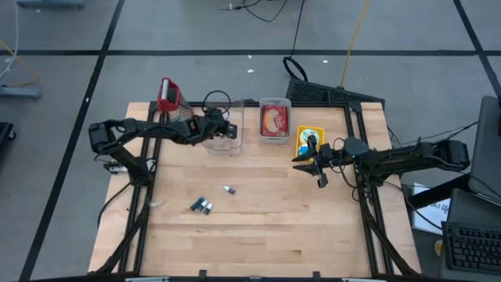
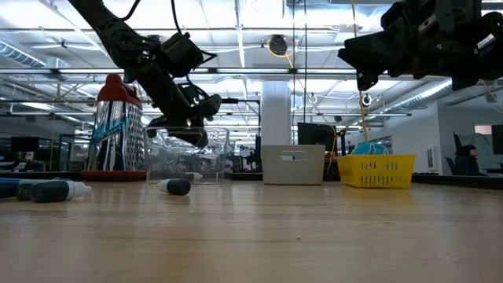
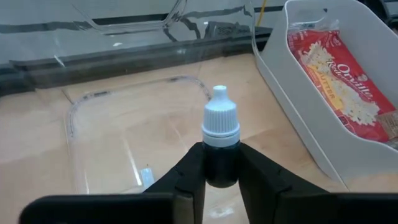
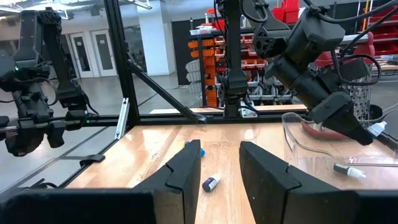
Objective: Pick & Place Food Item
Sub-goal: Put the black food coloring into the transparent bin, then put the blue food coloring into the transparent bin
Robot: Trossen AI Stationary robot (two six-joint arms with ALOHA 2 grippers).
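Small white-capped dropper bottle (image 3: 221,146) in left gripper (image 3: 221,180)

Bright overhead strip lighting; glare on clear container (image 3: 124,25); foreground tabletop (image 2: 251,244) blurred.

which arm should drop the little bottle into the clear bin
Left. Its pincer is shut on the small dropper bottle over the clear container; the right pincer hangs open and empty.

Two dark, jointed arms with looping black cables, each tool (image 3: 221,180) seemingly matte black, wedge-fingered.
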